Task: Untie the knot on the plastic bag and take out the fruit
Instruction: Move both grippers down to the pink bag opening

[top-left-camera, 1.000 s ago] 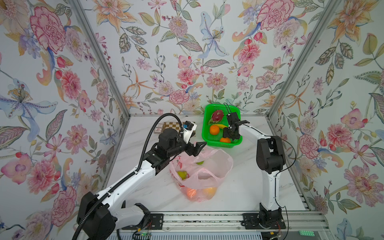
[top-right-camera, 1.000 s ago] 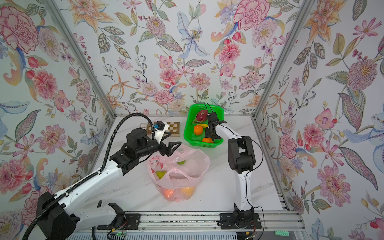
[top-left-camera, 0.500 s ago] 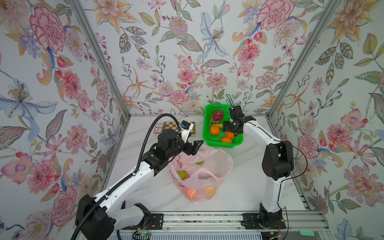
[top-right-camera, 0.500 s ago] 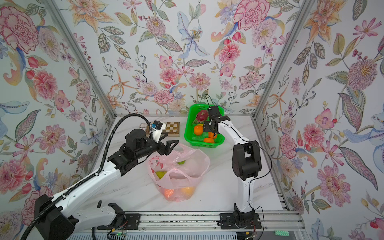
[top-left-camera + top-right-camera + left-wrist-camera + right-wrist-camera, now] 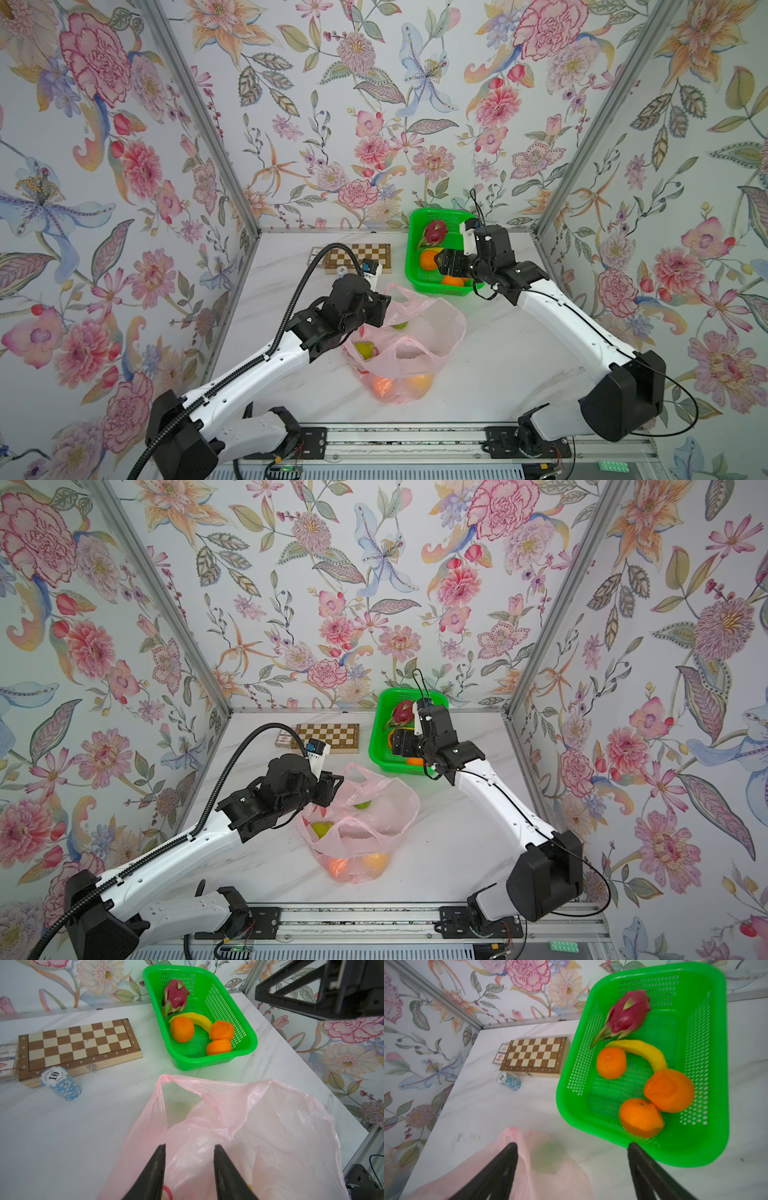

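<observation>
Now left pincer point(image 5: 189, 1145) has narrowed over the plastic bag point(image 5: 280, 1122).

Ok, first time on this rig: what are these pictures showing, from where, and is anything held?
Two white robot arms with black two-finger grippers work on a white marbled table. The two wide pictures come from two overhead cameras; each close-up comes from a camera on an arm's wrist. On the table: a thin pale-pink plastic bag, mouth open, green and orange fruit inside; a green perforated plastic basket holding a magenta dragon fruit, a yellow banana and three oranges; a wooden chessboard; a stack of blue-and-white poker chips. The left gripper is at the bag, jaws partly apart, no clear pinch. The right gripper hangs open and empty by the basket.
</observation>
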{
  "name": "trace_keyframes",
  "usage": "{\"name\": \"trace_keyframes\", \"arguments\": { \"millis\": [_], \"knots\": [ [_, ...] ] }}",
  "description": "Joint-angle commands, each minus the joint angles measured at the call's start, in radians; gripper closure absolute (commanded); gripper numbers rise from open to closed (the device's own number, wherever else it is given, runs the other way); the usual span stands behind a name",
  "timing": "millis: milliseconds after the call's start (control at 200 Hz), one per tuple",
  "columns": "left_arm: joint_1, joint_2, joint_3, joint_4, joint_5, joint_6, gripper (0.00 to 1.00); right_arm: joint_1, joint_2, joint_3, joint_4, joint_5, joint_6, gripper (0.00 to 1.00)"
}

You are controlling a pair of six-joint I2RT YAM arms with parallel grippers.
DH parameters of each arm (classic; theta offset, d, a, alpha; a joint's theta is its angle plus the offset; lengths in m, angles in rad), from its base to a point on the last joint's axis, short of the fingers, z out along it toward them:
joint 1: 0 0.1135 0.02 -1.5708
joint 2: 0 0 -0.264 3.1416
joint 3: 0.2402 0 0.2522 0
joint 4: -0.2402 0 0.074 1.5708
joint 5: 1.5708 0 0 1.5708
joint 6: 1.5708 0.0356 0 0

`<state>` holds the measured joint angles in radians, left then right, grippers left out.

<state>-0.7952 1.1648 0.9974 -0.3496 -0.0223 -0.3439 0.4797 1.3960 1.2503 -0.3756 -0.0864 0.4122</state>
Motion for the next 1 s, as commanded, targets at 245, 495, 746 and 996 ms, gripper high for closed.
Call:
{"name": "trace_keyframes", "arguments": {
  "millis": [245, 495, 746, 996],
  "knots": [
    [-0.075, -0.031, -0.135, -0.154, -0.105, -0.203, 0.61, 0.180, -0.279, -0.321, 0.175, -0.201, 0.109, 0.18],
    [-0.081, -0.087, -0.312, -0.114, -0.116, -0.275, 0.62, 0.401, -0.292, -0.465, 0.245, -0.248, 0.063, 0.17],
    [-0.091, -0.197, -0.549, 0.012, -0.147, -0.363, 0.62, 0.594, -0.109, -0.528, 0.185, -0.202, -0.082, 0.21],
    [-0.091, -0.340, -0.583, 0.087, -0.242, -0.303, 0.50, 0.619, -0.059, -0.554, 0.189, -0.104, -0.045, 0.24]
  ]
}}
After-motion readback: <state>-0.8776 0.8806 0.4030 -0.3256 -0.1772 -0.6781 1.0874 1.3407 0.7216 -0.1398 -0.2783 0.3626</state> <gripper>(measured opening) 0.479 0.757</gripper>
